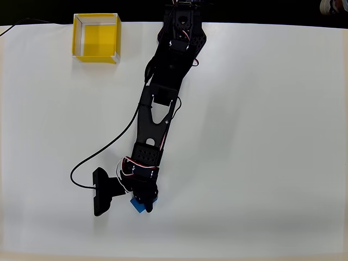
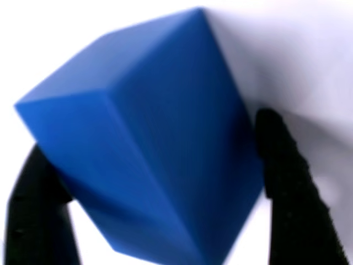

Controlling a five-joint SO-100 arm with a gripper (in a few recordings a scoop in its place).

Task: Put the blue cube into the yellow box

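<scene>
In the overhead view's lower centre, the black two-finger gripper [image 1: 145, 204] clamps the small bright-blue cube [image 1: 139, 205], well apart from the square open-topped yellow box [image 1: 78, 40] at upper left.

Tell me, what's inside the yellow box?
Nothing that shows: the box has a bare yellow floor in the overhead view. The cube sits far off, between the fingers of the gripper; the arm covers most of it from above.

Stretched from the table's [image 1: 272, 136] far edge toward its near edge. Gripper [image 1: 144, 202] low, fingers [image 2: 292, 182] clamped on the blue cube [image 2: 149, 143].
</scene>
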